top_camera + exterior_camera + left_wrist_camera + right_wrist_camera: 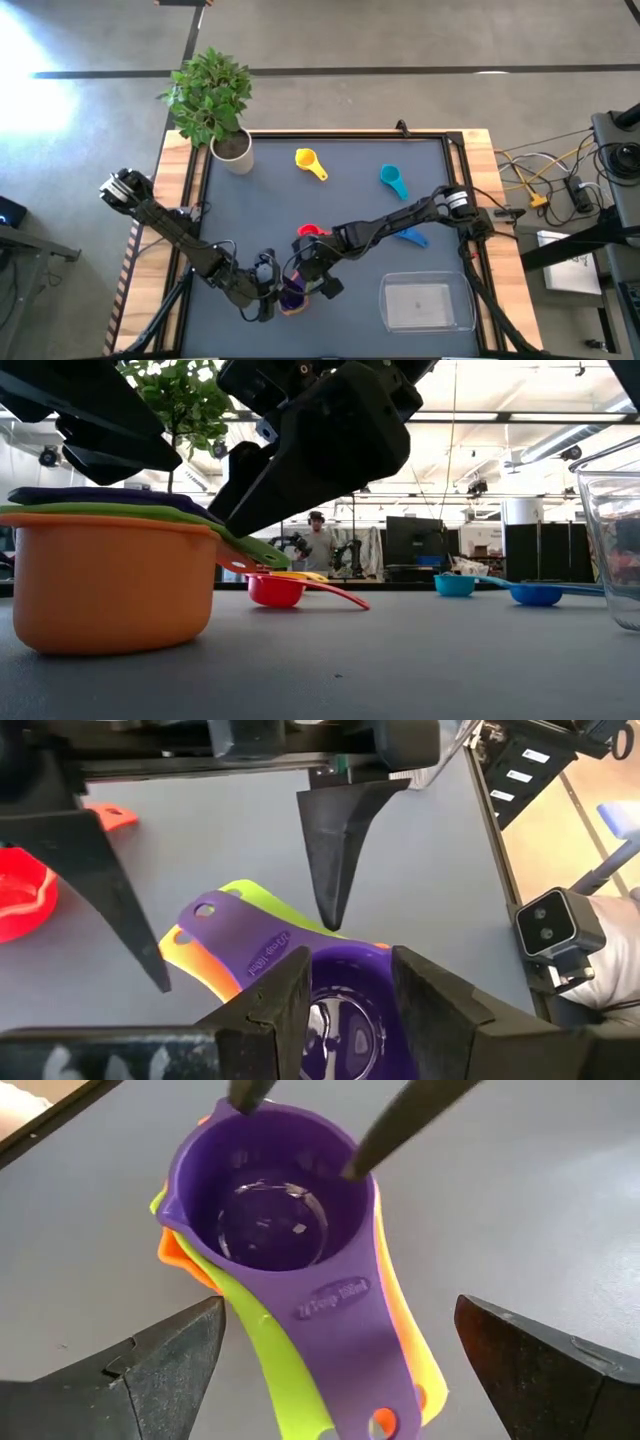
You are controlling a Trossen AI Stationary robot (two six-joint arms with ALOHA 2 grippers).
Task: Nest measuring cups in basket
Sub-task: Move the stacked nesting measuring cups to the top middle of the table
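Observation:
Three cups stand nested near the table's near edge: purple (270,1210) in green (270,1360) in orange (110,585). Their handles fan out together. My left gripper (350,960) is open, its two fingertips at the purple cup's rim. My right gripper (340,1315) is open wide above the fanned handles, one finger on each side of them. The red cup (308,232) lies just beyond the stack. The yellow cup (310,163), teal cup (393,180) and blue cup (412,237) lie farther off. The clear basket (427,303) sits near the right corner. My left gripper comes at the purple cup from above at a slant, with one fingertip (243,1098) at the far rim and the other (355,1165) at the rim's side. I cannot tell whether they touch it. My right gripper's finger (330,910) ends right at the green handle (255,895). I cannot tell whether it touches.
A potted plant (215,105) stands at the far left corner. The two grippers are close together over the stack. The table has a raised wooden border (480,180). A person (318,545) stands far back in the room beyond the table.

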